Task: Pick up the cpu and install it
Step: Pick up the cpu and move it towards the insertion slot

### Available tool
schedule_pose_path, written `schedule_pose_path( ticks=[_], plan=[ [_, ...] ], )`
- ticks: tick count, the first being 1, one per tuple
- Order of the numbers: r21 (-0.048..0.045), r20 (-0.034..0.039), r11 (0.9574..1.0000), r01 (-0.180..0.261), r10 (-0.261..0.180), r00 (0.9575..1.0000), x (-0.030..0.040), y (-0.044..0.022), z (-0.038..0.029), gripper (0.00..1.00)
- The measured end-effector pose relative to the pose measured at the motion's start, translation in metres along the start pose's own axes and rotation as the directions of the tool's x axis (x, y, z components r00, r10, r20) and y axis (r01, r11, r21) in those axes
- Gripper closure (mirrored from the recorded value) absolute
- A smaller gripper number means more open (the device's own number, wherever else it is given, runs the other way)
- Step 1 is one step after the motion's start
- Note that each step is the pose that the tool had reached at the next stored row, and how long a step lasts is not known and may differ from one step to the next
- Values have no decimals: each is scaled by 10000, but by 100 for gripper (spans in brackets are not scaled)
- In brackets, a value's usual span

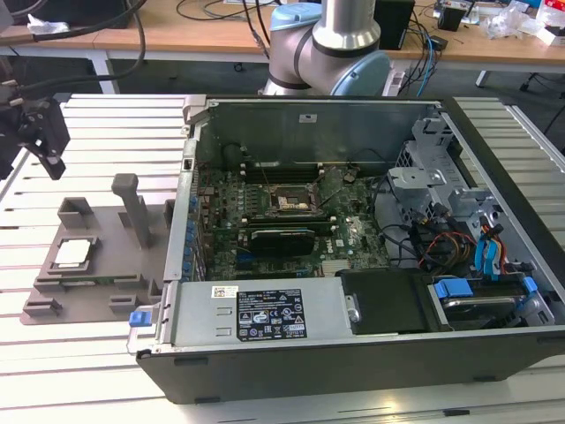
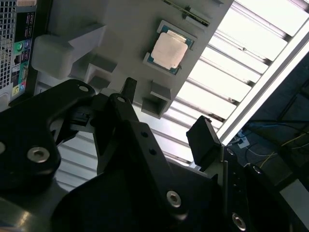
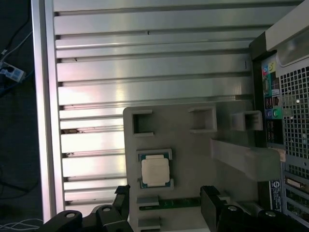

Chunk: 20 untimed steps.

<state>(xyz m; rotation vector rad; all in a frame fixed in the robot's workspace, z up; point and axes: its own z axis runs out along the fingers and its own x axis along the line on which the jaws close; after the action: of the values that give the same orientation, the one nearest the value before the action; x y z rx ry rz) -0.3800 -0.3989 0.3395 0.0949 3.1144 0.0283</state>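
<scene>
The cpu [image 1: 73,252], a small silver-topped square chip, lies flat in a holder on the grey plastic tray [image 1: 101,281] at the exterior view's left. Both wrist views show the cpu [image 2: 169,50] [image 3: 155,171] resting on the tray [image 2: 120,29] [image 3: 193,159]. My black gripper [image 1: 48,157] hangs above the slatted table, up and to the left of the tray, apart from the chip. The gripper [image 2: 166,116] [image 3: 166,199] is open with nothing between its fingers. The motherboard socket [image 1: 287,201] sits inside the open computer case.
The open computer case [image 1: 353,336] fills the middle and right, its wall right beside the tray. A tall grey post [image 1: 134,205] and low blocks stand on the tray. The arm's base [image 1: 327,53] stands behind the case. The slatted metal table [image 1: 106,132] ends at an edge rail [image 3: 46,121].
</scene>
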Motion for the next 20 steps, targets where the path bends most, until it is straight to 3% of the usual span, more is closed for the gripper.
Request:
schedule_pose_path(
  ticks=[14,15,17,20],
  plan=[
    [0,0,10000,0,0,10000,2,-1,66,31],
    [-1,1,10000,0,0,10000,2,-2,90,31],
    [2,1,10000,0,0,10000,10,-18,279,31],
    [1,1,10000,2,-2,10000,20,-70,336,31]
  ],
)
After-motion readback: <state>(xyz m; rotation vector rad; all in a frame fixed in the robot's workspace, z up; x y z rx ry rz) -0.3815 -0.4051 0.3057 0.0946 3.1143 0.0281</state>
